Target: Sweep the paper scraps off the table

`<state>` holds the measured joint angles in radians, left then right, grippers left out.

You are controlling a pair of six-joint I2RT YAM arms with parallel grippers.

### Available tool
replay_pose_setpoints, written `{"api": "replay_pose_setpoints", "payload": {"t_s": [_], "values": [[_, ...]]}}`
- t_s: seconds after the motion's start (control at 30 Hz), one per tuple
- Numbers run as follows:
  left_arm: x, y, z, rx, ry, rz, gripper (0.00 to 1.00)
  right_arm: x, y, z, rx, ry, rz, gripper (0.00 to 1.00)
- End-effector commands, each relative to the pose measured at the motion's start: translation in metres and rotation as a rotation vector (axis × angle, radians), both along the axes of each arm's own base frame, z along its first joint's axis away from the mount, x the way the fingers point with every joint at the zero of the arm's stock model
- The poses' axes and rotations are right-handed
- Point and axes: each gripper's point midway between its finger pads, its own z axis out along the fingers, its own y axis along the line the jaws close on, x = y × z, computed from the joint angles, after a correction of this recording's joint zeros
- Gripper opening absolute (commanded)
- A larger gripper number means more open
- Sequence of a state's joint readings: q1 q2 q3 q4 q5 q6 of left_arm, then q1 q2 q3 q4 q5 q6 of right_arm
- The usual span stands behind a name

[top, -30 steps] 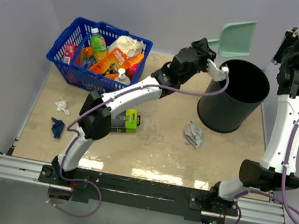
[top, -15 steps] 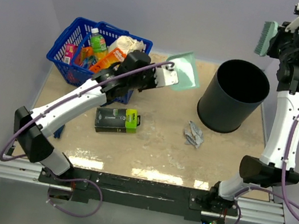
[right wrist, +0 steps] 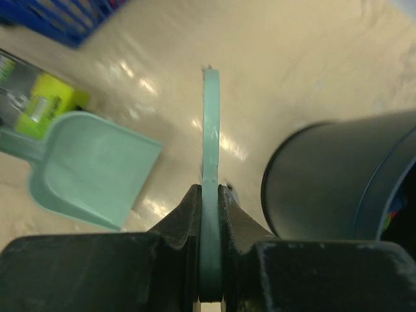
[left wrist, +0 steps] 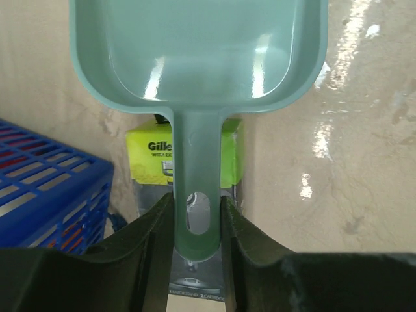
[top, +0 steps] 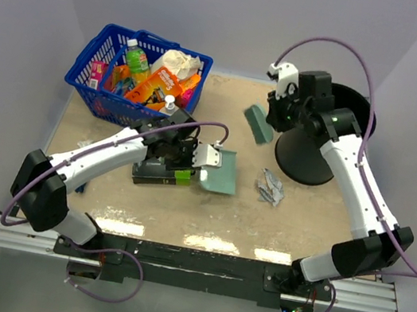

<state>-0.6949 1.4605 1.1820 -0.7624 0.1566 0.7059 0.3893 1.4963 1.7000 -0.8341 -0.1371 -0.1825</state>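
Left end effector (top: pixel 199 157) clamped on the teal dustpan (top: pixel 220 170) handle, pan low over the desk (top: pixel 206 216), green-and-black box (top: pixel 161 170) right under it. Right end effector (top: pixel 275 113) pinched tight on the brush (top: pixel 258 124), black bin (top: pixel 302 160) just beside it. Grey paper scrap (top: pixel 270 187) lies on the desk near the dustpan mouth, between both end effectors.

A whitish-grey crumpled paper wad (top: pixel 270 187) lies flattened and ragged on the flat beige, sandy-speckled bench (top: pixel 222 217), right of centre. A small dark blue paper wad (top: pixel 80 183), partly hidden, lies near the bench's left edge.
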Motion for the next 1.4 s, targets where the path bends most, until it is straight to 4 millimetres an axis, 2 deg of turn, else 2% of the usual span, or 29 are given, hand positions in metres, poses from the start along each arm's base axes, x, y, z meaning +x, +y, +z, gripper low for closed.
{"api": "replay_pose_setpoints", "payload": {"t_s": [0.0,0.1,0.3,0.37,0.5,0.6,0.7,0.8,0.87,0.93,1.0,1.13,1.37], "values": [[-0.005,-0.017,-0.010,-0.043,0.068,-0.066,0.00,-0.019,-0.037,-0.031,-0.117,0.057,-0.148,0.00],[-0.003,-0.026,-0.019,-0.047,0.111,-0.075,0.00,-0.029,-0.055,-0.056,-0.218,0.103,-0.210,0.00],[-0.002,-0.034,-0.032,-0.028,0.165,-0.088,0.00,-0.043,-0.083,-0.086,-0.327,0.153,-0.315,0.00],[-0.002,-0.037,-0.036,-0.022,0.174,-0.080,0.00,-0.048,-0.086,-0.095,-0.336,0.172,-0.328,0.00],[-0.003,-0.046,-0.041,-0.023,0.185,-0.075,0.00,-0.064,-0.089,-0.137,-0.360,0.266,-0.336,0.00],[-0.007,-0.054,-0.046,-0.019,0.206,-0.083,0.00,-0.073,-0.084,-0.158,-0.335,0.327,-0.330,0.00],[-0.011,-0.059,-0.055,-0.010,0.227,-0.096,0.00,-0.079,-0.063,-0.167,-0.227,0.392,-0.312,0.00],[-0.011,-0.065,-0.062,-0.016,0.237,-0.085,0.00,-0.086,-0.023,-0.161,-0.045,0.467,-0.207,0.00],[-0.007,-0.071,-0.061,-0.041,0.232,-0.065,0.00,-0.095,0.008,-0.144,0.091,0.516,-0.085,0.00],[0.000,-0.077,-0.056,-0.067,0.206,-0.046,0.00,-0.103,0.017,-0.135,0.134,0.540,-0.042,0.00],[0.006,-0.079,-0.051,-0.085,0.186,-0.016,0.00,-0.115,0.017,-0.126,0.147,0.562,-0.003,0.00],[0.013,-0.075,-0.044,-0.095,0.134,0.006,0.00,-0.124,0.009,-0.105,0.131,0.511,0.014,0.00],[0.019,-0.061,-0.034,-0.131,0.084,0.037,0.00,-0.111,-0.014,-0.062,0.019,0.347,0.016,0.00]]}}
